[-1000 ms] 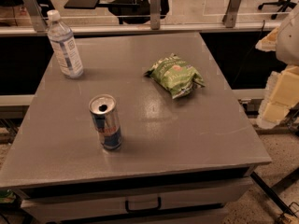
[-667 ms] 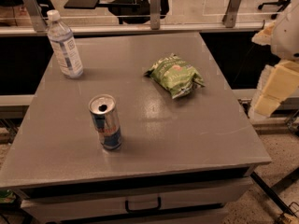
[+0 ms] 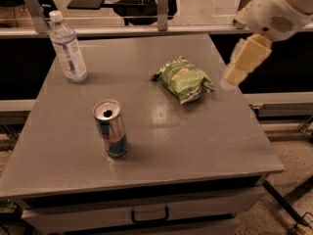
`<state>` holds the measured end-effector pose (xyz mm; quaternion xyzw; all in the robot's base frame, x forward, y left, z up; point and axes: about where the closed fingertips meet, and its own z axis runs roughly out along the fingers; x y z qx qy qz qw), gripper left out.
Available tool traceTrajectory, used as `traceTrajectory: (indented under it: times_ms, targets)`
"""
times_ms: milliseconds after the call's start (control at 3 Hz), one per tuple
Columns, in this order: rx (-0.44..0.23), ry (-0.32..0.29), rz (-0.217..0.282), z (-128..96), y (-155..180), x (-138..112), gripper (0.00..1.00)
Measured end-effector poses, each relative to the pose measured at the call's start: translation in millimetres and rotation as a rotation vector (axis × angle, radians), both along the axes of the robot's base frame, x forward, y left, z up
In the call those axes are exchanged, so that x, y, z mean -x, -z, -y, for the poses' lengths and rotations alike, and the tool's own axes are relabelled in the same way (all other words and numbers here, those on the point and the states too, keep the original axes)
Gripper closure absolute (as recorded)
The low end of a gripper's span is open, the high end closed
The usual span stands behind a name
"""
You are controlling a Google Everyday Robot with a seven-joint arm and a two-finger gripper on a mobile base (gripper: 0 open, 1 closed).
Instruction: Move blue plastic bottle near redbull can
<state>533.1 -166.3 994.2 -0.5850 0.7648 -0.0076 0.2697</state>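
Note:
The blue plastic bottle [image 3: 68,47] stands upright at the far left corner of the grey table [image 3: 195,136]; it is clear, with a white cap and a blue-and-white label. The redbull can [image 3: 110,128] stands upright nearer the front left, its silver top showing. They are well apart. My gripper [image 3: 234,75] hangs at the end of the white arm over the table's right edge, above and to the right of the green snack bag, far from both the bottle and the can. It holds nothing.
A green snack bag [image 3: 185,79] lies in the middle right of the table. A drawer with a handle [image 3: 149,214] sits under the front edge. A rail with metal posts [image 3: 161,9] runs behind the table.
The arm and gripper have moved in from the right side to over the table's right edge. The bottle, can and bag have not moved.

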Motion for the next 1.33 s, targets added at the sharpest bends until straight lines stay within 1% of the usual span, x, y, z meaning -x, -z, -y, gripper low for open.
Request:
traceTrajectory:
  times_ms: [333,667,1000,1333]
  targets:
    - [-0.120,-0.040,0.020,-45,-5,-54,0.00]
    - [-0.173,-0.085,0.024,-85,-6,-88,0.00]
    - [-0.209,-0.161,0.017,-142,-4,-118,0.00]
    - [-0.225,-0.205,0.008,-178,-1,-132,0.00]
